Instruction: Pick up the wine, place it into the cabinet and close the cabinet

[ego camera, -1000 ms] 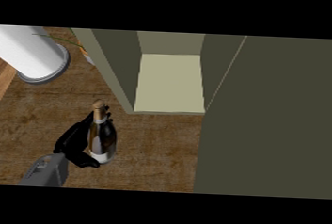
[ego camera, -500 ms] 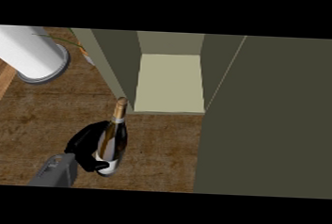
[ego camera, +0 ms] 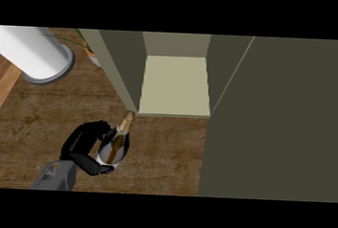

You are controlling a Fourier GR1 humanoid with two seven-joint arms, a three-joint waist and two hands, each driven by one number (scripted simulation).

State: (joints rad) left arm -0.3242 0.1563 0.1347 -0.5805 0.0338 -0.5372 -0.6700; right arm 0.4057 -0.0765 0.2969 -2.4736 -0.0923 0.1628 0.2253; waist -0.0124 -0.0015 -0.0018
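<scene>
Head view: the robot's left hand (ego camera: 85,146), black with a grey forearm, has its fingers (ego camera: 98,169) curled round the body of the dark glass wine bottle with a tan foil neck (ego camera: 117,145), pinching it between fingers and thumb. The bottle is tilted, its neck pointing toward the olive-green open cabinet (ego camera: 174,85) and its top just short of the cabinet's lower front edge, near the cabinet's left wall. The bottle appears held over the brown wood-grain bench (ego camera: 163,154), on the near side of the cabinet; whether its base touches the bench cannot be told. The cabinet's pale floor panel shows inside. The cabinet's large dark door (ego camera: 278,120) stands open to the right of the opening. Left of the cabinet lies a white cylinder with a grey rim (ego camera: 29,52), and some greenery sits just beside the cabinet's left wall. The right hand is not visible.

Judging from here, the risk is the neck catching the cabinet's left wall or front lip as the bottle goes in, since it is lined up near that corner, not the middle of the opening. The tilt could also leave it unsteady when set down.
</scene>
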